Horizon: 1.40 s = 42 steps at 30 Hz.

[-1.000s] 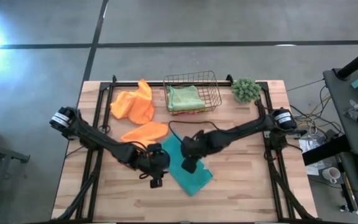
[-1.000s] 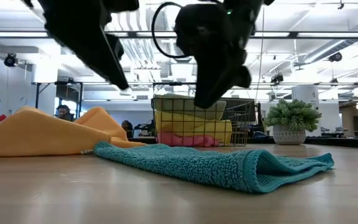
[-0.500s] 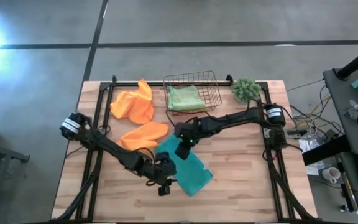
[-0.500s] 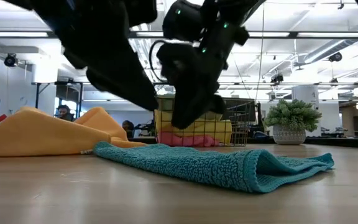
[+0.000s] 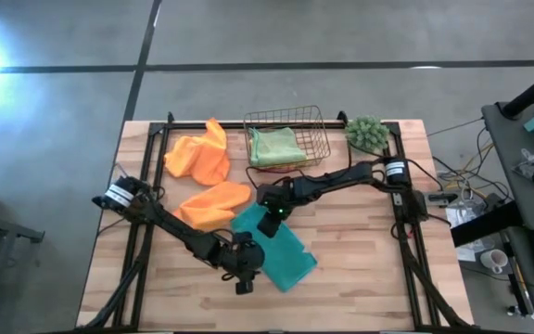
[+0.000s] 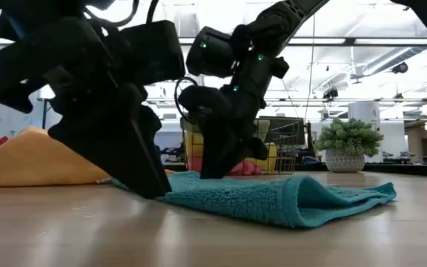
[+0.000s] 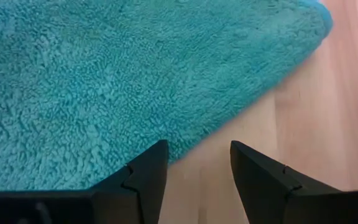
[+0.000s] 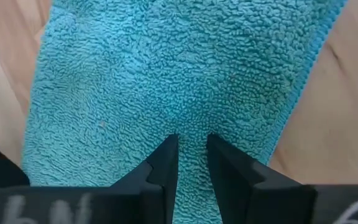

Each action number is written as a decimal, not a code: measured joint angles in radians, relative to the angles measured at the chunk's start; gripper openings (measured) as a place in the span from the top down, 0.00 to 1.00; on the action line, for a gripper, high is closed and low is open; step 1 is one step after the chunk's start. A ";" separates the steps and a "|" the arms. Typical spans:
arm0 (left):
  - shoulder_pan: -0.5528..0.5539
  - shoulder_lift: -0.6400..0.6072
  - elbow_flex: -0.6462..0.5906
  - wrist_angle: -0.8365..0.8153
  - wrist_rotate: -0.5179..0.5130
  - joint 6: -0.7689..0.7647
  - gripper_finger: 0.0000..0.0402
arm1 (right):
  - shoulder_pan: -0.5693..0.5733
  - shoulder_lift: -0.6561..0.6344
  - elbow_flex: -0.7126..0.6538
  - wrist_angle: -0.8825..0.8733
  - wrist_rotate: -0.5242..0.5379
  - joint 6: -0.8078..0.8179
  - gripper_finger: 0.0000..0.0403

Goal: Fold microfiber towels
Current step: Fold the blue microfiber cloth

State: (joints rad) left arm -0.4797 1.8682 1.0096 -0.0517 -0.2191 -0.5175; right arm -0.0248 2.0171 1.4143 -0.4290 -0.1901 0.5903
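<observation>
A teal microfiber towel (image 5: 281,250) lies flat on the wooden table, slanting toward the near right. My left gripper (image 7: 194,152) stands open at the towel's near left edge (image 7: 185,140), one finger over the cloth and the other over bare wood. My right gripper (image 8: 191,146) hovers low over the towel's far end (image 5: 253,223), its fingers a narrow gap apart, pointing steeply down. Two orange towels (image 5: 197,156) (image 5: 213,202) lie crumpled at the far left. A light green towel (image 5: 276,146) lies in a wire basket (image 5: 318,130). My left gripper's fingertips (image 6: 154,191) reach down to the towel's edge at table level. Whether they touch cloth or wood, I cannot tell. My right gripper's fingertips (image 6: 212,172) stand at the towel's top surface, slanting down from the far right. I cannot tell whether they touch it.
A small green plant (image 5: 367,134) in a white pot stands at the far right corner. Yellow and pink cloth (image 6: 232,157) shows low in the basket. Bare wood lies to the right (image 5: 369,250) of the teal towel and along the near edge.
Both grippers have come down onto the teal towel. My left gripper went toward the near edge and right, to the towel's near left edge. My right gripper went toward the table's left and far edge, to the towel's far end. The towel stays flat.
</observation>
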 joint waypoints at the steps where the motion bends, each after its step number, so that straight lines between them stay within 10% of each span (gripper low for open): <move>1: 0.001 0.003 -0.001 -0.007 0.000 0.000 0.60 | 0.001 -0.001 0.000 -0.002 0.003 0.007 0.80; 24: 0.023 -0.141 -0.028 -0.373 0.018 0.139 0.60 | 0.149 -0.083 -0.007 -0.230 0.154 0.349 0.80; 42: -0.104 -0.450 0.026 -0.665 0.026 0.107 0.60 | 0.390 -0.228 0.040 -0.202 0.270 0.193 0.80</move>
State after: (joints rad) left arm -0.5835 1.4182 1.0356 -0.7167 -0.1928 -0.4108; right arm 0.3653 1.7893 1.4540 -0.6312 0.0796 0.7836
